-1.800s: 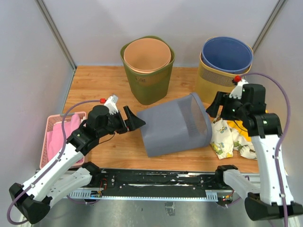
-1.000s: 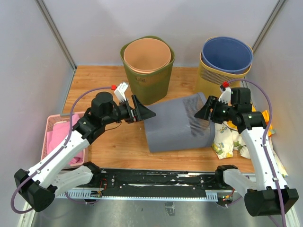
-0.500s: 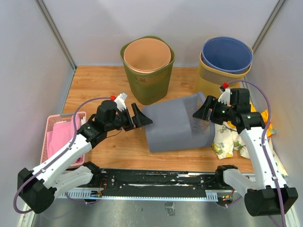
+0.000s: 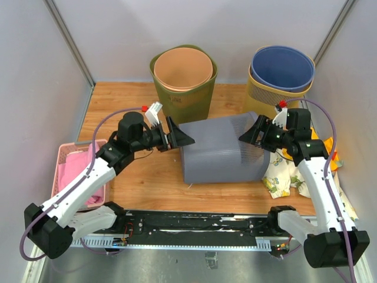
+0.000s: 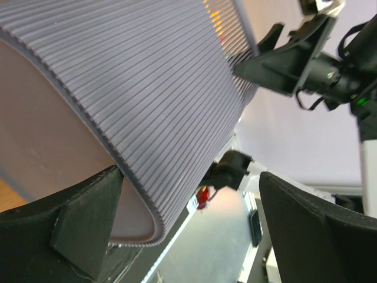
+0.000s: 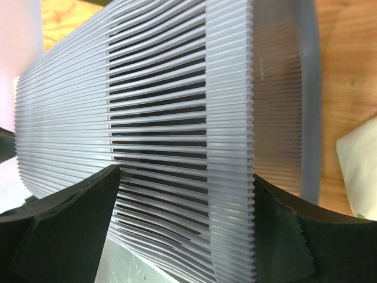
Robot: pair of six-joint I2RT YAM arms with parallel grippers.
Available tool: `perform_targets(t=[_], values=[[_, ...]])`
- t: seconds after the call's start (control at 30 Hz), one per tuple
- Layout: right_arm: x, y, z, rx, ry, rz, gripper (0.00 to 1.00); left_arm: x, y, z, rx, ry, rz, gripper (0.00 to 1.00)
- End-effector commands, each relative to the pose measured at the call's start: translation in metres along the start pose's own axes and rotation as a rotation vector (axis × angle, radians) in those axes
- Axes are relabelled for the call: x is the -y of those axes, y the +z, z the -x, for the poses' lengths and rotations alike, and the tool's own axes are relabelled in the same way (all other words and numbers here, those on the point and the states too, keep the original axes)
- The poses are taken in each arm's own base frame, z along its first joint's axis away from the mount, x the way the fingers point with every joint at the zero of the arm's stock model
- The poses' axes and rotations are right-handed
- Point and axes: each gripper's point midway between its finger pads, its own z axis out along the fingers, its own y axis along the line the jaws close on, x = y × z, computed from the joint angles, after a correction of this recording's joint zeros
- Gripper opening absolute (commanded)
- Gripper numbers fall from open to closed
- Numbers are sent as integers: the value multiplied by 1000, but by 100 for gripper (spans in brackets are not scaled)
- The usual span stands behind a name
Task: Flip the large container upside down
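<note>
Overhead cam first: the big grey bin (image 4: 219, 152) is lying on its side on the wooden table (image 4: 118, 106), right between the two grippers. The left gripper (image 4: 180, 137) is at the bin's closed end and the right gripper (image 4: 251, 131) is at the slotted rim end, both spread wide.

Behind the left gripper there's a green bin (image 4: 187, 109) with a peach one (image 4: 182, 68) nested inside. Behind the right gripper is a yellow bin (image 4: 262, 97) with a blue one (image 4: 283, 66) in it. A pink basket (image 4: 65, 145) sits out past the left arm, and a flowery cloth (image 4: 281, 174) lies under the right arm.

Left wrist cam: the fingers (image 5: 82, 218) are wide apart, and the curved edge of the bin's bottom pokes in between them, right up against one finger. They aren't clamped on anything. The right gripper shows up past the far end of the bin.

Right wrist cam: these fingers (image 6: 62, 233) are wide apart too, with the ribbed wall filling the gap between them and the rim over by the right-hand finger. Can't tell if the pads actually touch it.
</note>
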Motion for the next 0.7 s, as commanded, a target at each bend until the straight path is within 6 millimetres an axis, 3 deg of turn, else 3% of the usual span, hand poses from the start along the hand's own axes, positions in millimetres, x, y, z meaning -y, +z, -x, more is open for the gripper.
perform_targets(t=[0.0,0.13,0.4,0.67], values=[[-11,16,-13,-70,130,91,79,93,-17,27,9,106,-290,99],[-22,25,-13,-72,221,157,79,109,-17,34,-1,114,-326,99],[-26,53,-36,-94,326,160,79,160,-38,57,55,191,-431,99],[-28,88,-56,-172,324,90,79,167,-35,58,48,179,-484,99]])
